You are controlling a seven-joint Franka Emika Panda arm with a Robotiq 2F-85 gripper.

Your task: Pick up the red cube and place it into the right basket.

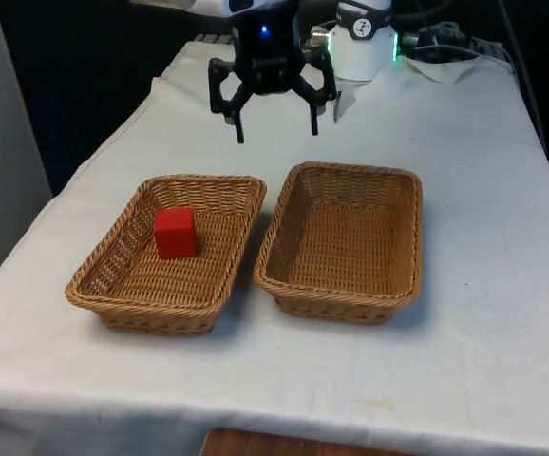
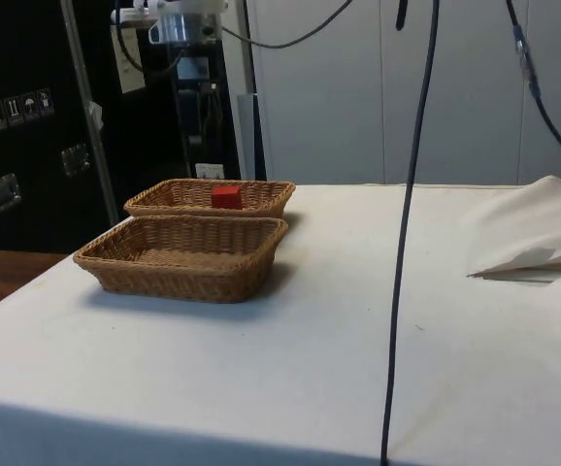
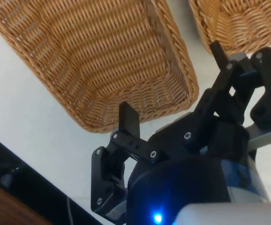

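Your red cube (image 1: 176,233) sits inside the basket on the front view's left (image 1: 127,290), towards its far half and clear of the woven walls on every side. It looks like a small, solid block with flat faces and crisp edges, so expect it to be light and stiff, with nothing to crush. The faces may be smooth, so a square grip matters more than force. Take it across two opposite upright faces, about halfway up, coming straight down from above. It stands slightly turned to the basket's sides, so you will probably need to turn the wrist to match.

The gripper (image 1: 274,122) hangs above the tabletop (image 1: 464,361) beyond the baskets' far ends, roughly over the gap between them. Its fingers (image 3: 128,119) are spread wide and hold nothing.

The empty basket (image 1: 398,294) lies just beside the first one, their long sides nearly touching. The raised rims are your only real obstacle: lift the cube above both before you carry it across. In the side view a dark cable (image 2: 407,243) hangs in the foreground, seemingly well away from the baskets.
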